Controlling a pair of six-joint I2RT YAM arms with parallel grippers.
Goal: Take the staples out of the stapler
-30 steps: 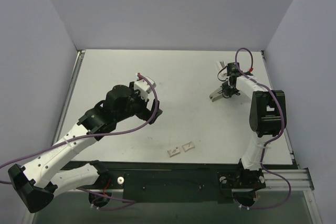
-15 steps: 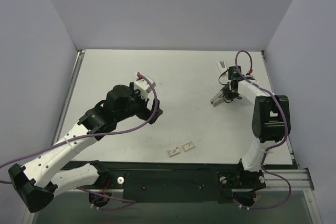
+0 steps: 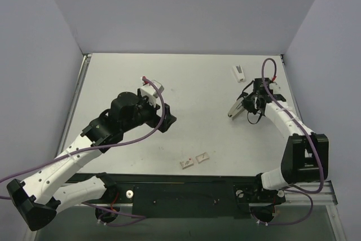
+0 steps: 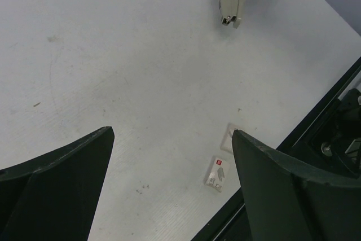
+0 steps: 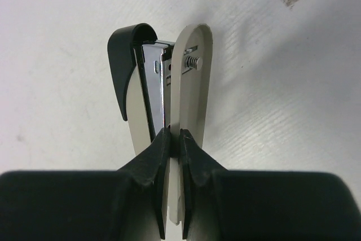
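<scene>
The right gripper (image 3: 250, 104), seen from the top external camera, is pinched nearly shut on the stapler (image 3: 236, 108) at the right of the table (image 3: 197, 83). The stapler's free end slants toward the middle, and a white wedge-shaped piece (image 3: 239, 73) lies just behind. The left gripper (image 3: 164, 118) hovers well apart with its jaws wide, so one arm alone carries the stapler; any tug could pivot it in that thin grip. In the left wrist view, the left gripper's own fingers (image 4: 62, 179) are spread over bare table with two small tiles (image 4: 216, 174) near the front edge. The stapler (image 4: 230, 4) hangs far off at the top, so a hasty reach across might knock it rather than catch it. In the right wrist view, the right gripper (image 5: 171, 134) clamps the narrow edge of the white bar (image 5: 192, 77), which is only slightly parted from the metal channel (image 5: 151, 88). No staples can be made out. With so small a bite, the bar may slip free or snap closed, and loose staples could scatter unseen on the pale surface.
</scene>
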